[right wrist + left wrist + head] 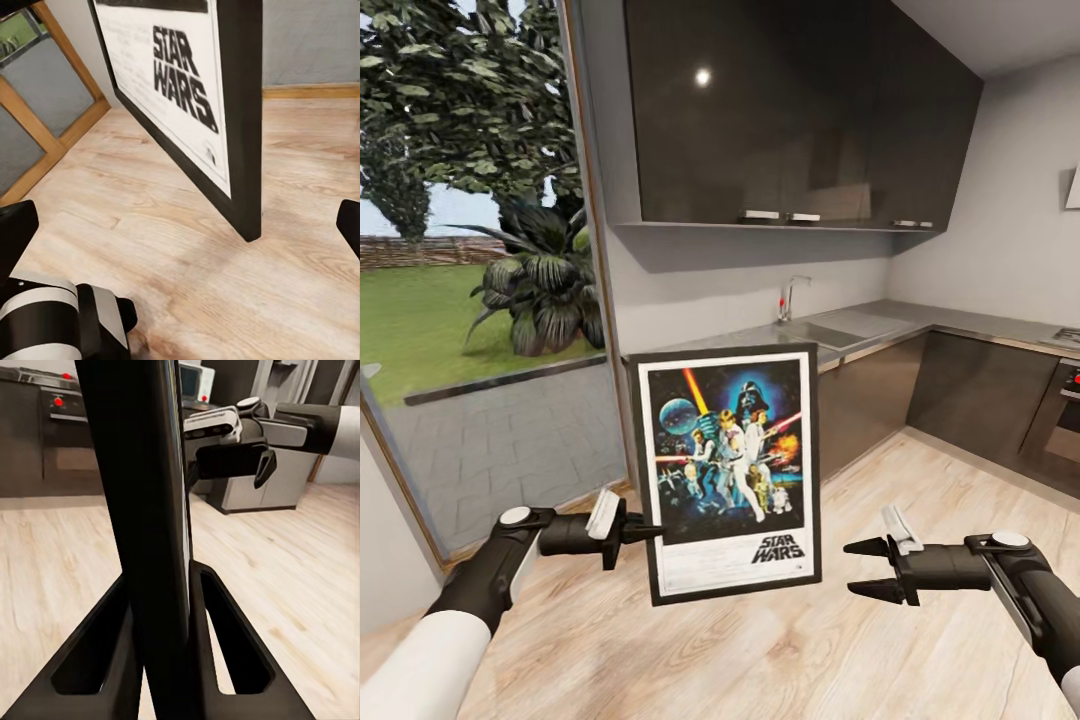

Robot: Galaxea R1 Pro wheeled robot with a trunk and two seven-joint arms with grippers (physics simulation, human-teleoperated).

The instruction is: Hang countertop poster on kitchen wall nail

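The black-framed Star Wars poster hangs upright in the air above the wooden floor, well in front of the grey kitchen countertop. My left gripper is shut on the poster's left frame edge; in the left wrist view that edge runs between both fingers. My right gripper stands open a little to the right of the poster's lower right corner, not touching it. In the right wrist view the poster's lower corner with the logo sits ahead of the open fingertips.
Dark glossy wall cabinets hang above the countertop with its sink and chrome tap. An oven stands at the far right. A large glass window fills the left wall. Wooden floor lies below both arms.
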